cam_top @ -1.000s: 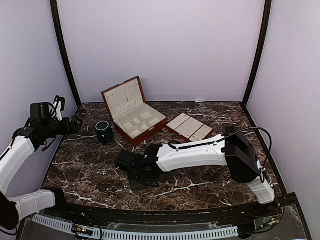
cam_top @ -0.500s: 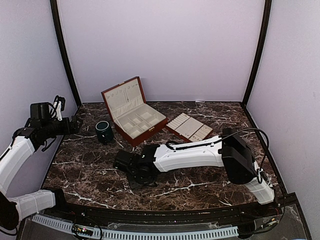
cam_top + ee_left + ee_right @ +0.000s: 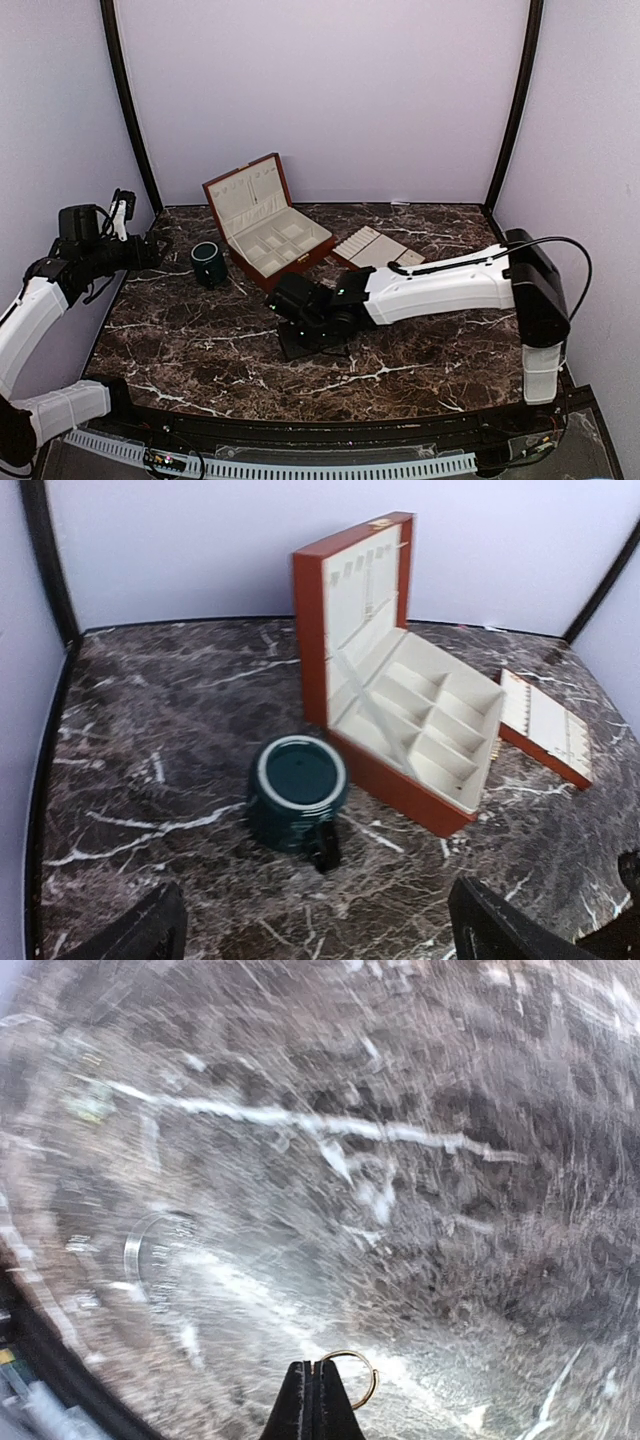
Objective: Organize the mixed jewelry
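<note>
My right gripper [image 3: 312,1368] is shut on a thin gold ring [image 3: 362,1375], which sticks out to the right of the closed fingertips above the blurred marble. In the top view the right gripper [image 3: 300,318] hangs low over the table middle; the ring is too small to see there. My left gripper [image 3: 152,250] is open and empty at the far left, its fingers [image 3: 135,935] wide apart near the dark green cup [image 3: 296,792]. A thin necklace hangs in the box's open lid.
The open red-brown wooden box [image 3: 268,235] with cream compartments stands at the back, also in the left wrist view [image 3: 405,715]. The flat cream-lined tray [image 3: 378,252] lies to its right. The green cup [image 3: 207,263] stands left of the box.
My right arm has swung right and back, carrying the gripper from the front-centre of the table toward the box. The left arm has just started to move.
</note>
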`<state>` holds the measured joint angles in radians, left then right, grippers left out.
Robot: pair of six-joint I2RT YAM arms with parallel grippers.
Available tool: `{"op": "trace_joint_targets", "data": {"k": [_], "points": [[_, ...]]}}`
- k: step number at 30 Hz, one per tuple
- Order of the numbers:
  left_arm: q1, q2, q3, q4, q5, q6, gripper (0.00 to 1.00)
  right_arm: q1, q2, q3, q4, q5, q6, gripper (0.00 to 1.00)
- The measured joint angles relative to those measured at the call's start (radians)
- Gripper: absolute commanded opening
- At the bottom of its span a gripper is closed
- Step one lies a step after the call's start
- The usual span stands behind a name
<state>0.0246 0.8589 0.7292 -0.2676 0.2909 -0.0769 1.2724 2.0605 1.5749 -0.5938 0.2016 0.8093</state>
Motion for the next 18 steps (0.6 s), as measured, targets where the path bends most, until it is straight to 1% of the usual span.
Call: {"op": "trace_joint_targets", "data": {"k": [4,6,7,11,14,18], "points": [[-0.100,-0.035,-0.027,0.056,0.085,0.009,0.91,-0.077,-0.175,-0.179,0.208,-0.146,-0.048,0.00],[-0.186,-0.059,-0.050,0.101,0.134,0.015,0.90,-0.122,-0.234,-0.234,0.294,-0.239,-0.070,0.00],[-0.247,-0.073,-0.066,0.138,0.161,0.022,0.89,-0.143,-0.256,-0.254,0.329,-0.283,-0.079,0.00],[-0.415,-0.087,-0.104,0.245,0.249,0.054,0.85,-0.212,-0.338,-0.318,0.428,-0.456,-0.118,0.00],[-0.525,-0.049,-0.113,0.298,0.289,0.099,0.79,-0.246,-0.409,-0.352,0.470,-0.581,-0.140,0.00],[-0.673,0.053,-0.106,0.333,0.295,0.177,0.77,-0.272,-0.492,-0.381,0.519,-0.668,-0.154,0.00]]}}
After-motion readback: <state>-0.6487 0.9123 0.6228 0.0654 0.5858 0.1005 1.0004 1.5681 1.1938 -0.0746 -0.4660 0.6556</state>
